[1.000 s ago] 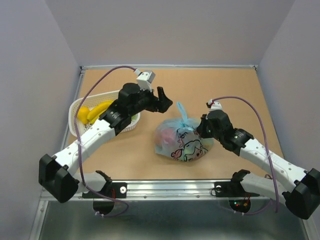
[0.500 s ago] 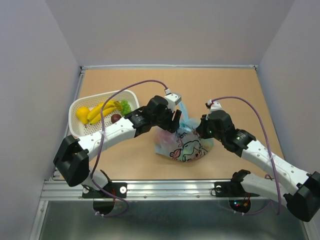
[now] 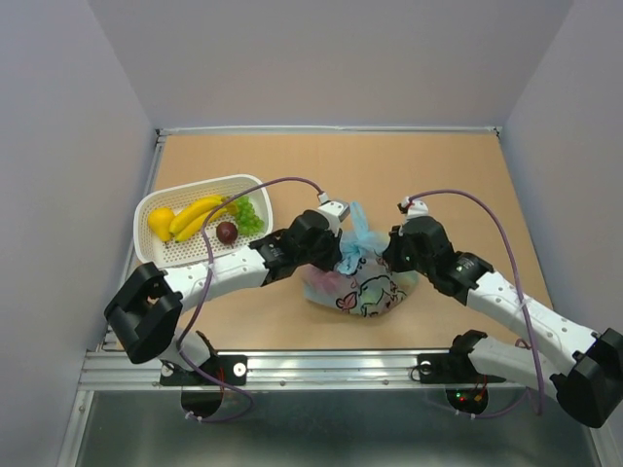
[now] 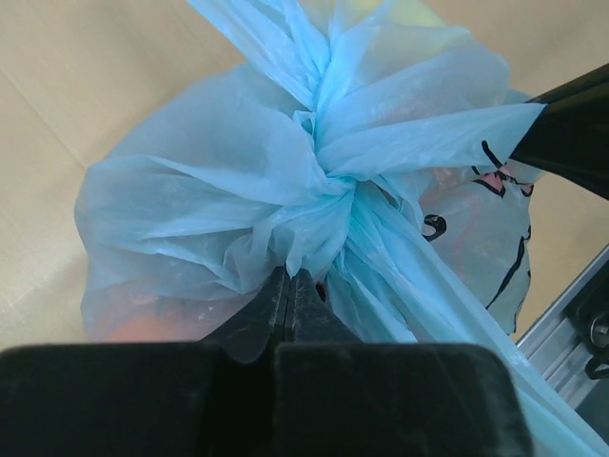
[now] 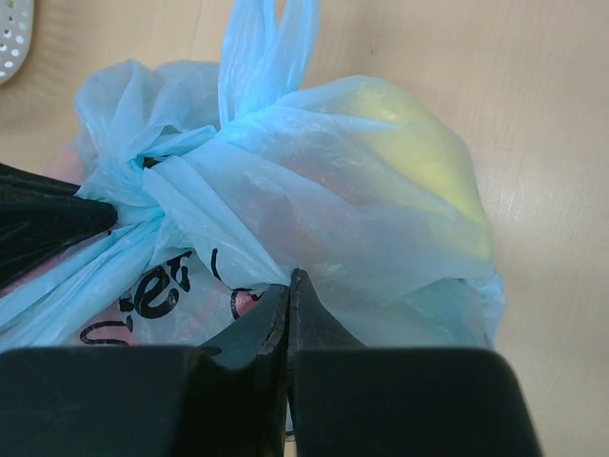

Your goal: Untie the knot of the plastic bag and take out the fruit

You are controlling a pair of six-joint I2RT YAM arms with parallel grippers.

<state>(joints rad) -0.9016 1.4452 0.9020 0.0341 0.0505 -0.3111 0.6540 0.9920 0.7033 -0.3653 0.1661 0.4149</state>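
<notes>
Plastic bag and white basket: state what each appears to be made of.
The plastic bag: thin soft plastic film, translucent light blue, slightly glossy; it bunches into fine creases and colours inside show through. The basket: probably rigid moulded plastic, matt white; rows of small holes pierce its wall.

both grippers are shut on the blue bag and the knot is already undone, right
No, the knot is tied, bunched tight in the left wrist view. The left gripper and right gripper are both shut on the plastic bag.

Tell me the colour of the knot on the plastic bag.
The knot is light blue; the left wrist view shows it best.
</notes>
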